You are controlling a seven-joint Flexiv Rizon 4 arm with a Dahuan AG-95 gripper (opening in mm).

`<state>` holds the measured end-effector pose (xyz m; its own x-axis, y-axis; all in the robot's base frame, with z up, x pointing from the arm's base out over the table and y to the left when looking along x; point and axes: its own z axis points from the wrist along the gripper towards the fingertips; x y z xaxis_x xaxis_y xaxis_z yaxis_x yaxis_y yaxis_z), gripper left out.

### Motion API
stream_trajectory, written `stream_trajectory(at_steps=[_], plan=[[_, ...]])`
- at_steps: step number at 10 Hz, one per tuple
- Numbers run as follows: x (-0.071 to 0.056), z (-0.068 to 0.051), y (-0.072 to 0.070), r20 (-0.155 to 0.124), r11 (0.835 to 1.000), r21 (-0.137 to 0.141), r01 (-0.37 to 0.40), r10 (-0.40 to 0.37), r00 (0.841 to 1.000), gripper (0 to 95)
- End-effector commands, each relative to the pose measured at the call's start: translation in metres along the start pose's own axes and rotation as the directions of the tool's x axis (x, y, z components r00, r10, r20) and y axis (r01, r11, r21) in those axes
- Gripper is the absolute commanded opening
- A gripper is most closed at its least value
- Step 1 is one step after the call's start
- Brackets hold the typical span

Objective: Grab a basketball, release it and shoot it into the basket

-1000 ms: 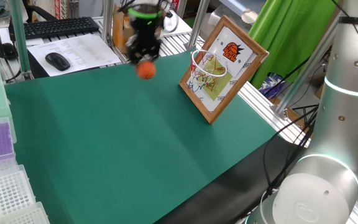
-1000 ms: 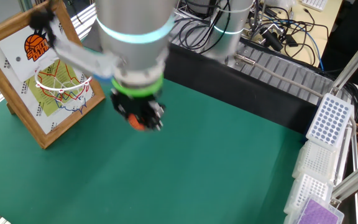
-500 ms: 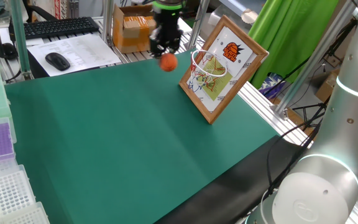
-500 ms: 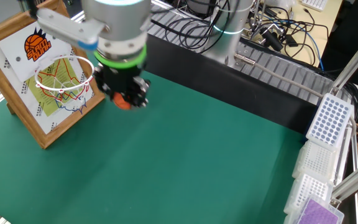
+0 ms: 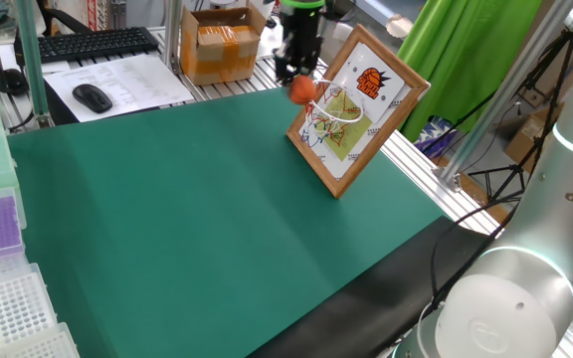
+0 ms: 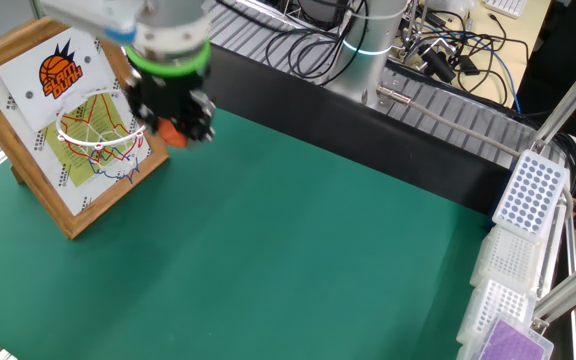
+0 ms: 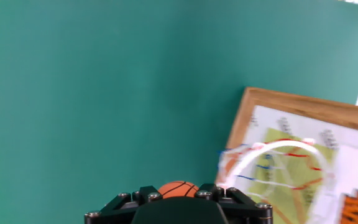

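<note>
- The green surface (image 5: 187, 209) is wide, and the action is at its far end, up in the air.
- The end effector (image 5: 299, 84) is pinching the basketball (image 5: 300, 89) between its fingers. In the hand view the orange ball peeks out at the bottom.
- The ball is held just beside the white hoop of the basket (image 5: 332, 103), close to its rim but not over it.
- Step in hand, I think: carrying the ball to the hoop, the grab being done.
- Next, the ball should go right above the ring. Then the fingers should open so it drops through the net.
</note>
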<state>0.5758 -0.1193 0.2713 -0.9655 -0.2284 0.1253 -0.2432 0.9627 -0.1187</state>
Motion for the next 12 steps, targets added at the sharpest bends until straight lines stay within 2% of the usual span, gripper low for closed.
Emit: stream_trajectory(at_steps=[1, 4, 6, 10, 12], plan=[[-0.004, -0.002, -0.017, -0.006, 1.000, -0.006, -0.002, 0.002, 1.000, 19.0], [-0.002, 0.004, -0.047, -0.005, 1.000, -0.002, -0.002, 0.002, 1.000, 19.0], [0.000, 0.006, -0.061, -0.009, 1.000, 0.004, -0.003, 0.003, 1.000, 19.0], [0.006, 0.018, -0.072, -0.005, 1.000, 0.001, -0.003, 0.003, 1.000, 19.0], [0.006, 0.018, -0.072, -0.003, 1.000, 0.002, -0.003, 0.003, 1.000, 57.0]])
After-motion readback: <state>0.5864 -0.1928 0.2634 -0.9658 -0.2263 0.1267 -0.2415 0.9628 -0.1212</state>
